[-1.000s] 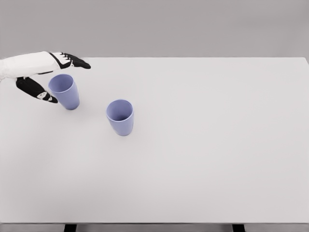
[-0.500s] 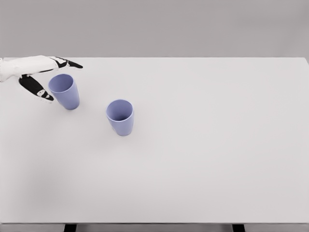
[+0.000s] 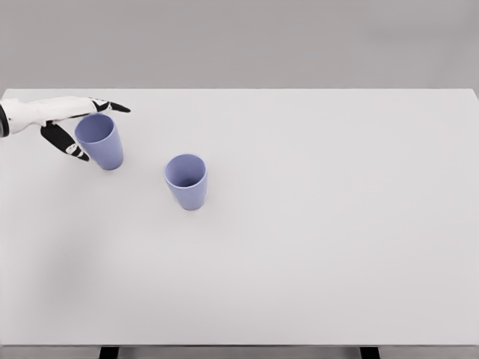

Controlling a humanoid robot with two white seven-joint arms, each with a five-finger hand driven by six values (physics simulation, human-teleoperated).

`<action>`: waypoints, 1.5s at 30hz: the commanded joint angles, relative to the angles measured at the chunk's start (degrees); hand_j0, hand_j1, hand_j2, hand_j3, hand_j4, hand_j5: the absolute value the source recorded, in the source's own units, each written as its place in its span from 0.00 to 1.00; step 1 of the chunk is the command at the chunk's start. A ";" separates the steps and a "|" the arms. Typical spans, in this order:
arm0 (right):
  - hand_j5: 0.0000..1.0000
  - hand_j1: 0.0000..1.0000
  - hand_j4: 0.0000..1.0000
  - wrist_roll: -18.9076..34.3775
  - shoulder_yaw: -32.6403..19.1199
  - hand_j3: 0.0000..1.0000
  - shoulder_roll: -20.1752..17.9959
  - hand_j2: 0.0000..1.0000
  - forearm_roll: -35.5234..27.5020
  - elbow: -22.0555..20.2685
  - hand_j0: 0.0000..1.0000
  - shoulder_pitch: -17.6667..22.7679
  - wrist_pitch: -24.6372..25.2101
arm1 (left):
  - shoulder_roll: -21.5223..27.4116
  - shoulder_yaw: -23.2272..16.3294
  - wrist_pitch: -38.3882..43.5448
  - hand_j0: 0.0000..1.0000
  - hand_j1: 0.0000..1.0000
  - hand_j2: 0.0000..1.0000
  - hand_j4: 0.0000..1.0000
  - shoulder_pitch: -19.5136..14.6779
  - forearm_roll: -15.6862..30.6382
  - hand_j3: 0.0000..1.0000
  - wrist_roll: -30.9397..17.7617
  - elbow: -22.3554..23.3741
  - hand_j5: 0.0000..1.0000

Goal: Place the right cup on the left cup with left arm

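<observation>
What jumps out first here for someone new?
Two matching lavender cups stand upright and apart on a white table: the left cup near the far left corner, the right cup nearer the camera. The left robot hand reaches in from the left edge, fingers spread open around the left cup, holding nothing.

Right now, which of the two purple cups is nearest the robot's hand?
The left cup, right beside the open left hand; the right cup stands apart.

left arm point(image 3: 30, 114) cut off at the left edge, table point(image 3: 299, 262) legs cropped at the bottom edge
</observation>
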 commanded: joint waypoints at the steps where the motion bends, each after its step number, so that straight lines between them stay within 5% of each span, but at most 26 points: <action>1: 1.00 1.00 1.00 0.01 0.00 1.00 0.00 1.00 0.02 0.01 1.00 0.00 -0.01 | -0.87 0.07 0.14 1.00 1.00 1.00 1.00 0.00 -0.14 1.00 0.02 2.06 1.00; 7: 1.00 1.00 1.00 0.01 0.00 1.00 0.00 1.00 0.02 0.01 1.00 0.00 -0.01 | -1.31 0.07 0.14 1.00 1.00 1.00 1.00 0.00 -1.10 1.00 0.02 2.14 1.00; 8: 1.00 1.00 1.00 0.01 0.00 1.00 0.00 1.00 0.02 0.01 1.00 0.00 -0.01 | -1.31 0.07 0.14 0.89 0.89 0.89 0.89 0.00 -1.02 0.89 0.02 2.06 0.89; 12: 1.00 1.00 1.00 0.01 0.00 1.00 0.00 1.00 0.02 0.01 1.00 0.00 -0.01 | -1.22 0.07 0.14 0.73 0.73 0.73 0.73 0.00 -0.84 0.73 0.02 2.14 0.73; 20: 1.00 1.00 1.00 0.01 0.00 1.00 0.00 1.00 0.02 0.01 1.00 0.00 -0.01 | -1.22 0.16 0.14 0.67 0.67 0.67 0.67 0.09 -0.31 0.67 0.02 0.56 0.67; 26: 1.00 1.00 1.00 0.01 0.00 1.00 0.00 1.00 0.02 0.01 1.00 0.00 -0.01 | 0.97 0.68 0.14 0.63 0.63 0.63 0.63 0.44 2.85 0.63 0.02 -9.19 0.63; 37: 1.00 1.00 1.00 0.01 0.00 1.00 0.00 1.00 0.02 0.01 1.00 0.00 -0.01 | 13.45 1.03 0.14 0.63 0.63 0.63 0.63 0.00 15.42 0.63 0.02 -32.66 0.63; 45: 1.00 1.00 1.00 0.01 0.00 1.00 0.00 1.00 0.02 0.01 1.00 0.00 -0.01 | 15.13 1.03 0.14 0.63 0.63 0.63 0.63 -2.29 18.76 0.63 0.02 -38.99 0.63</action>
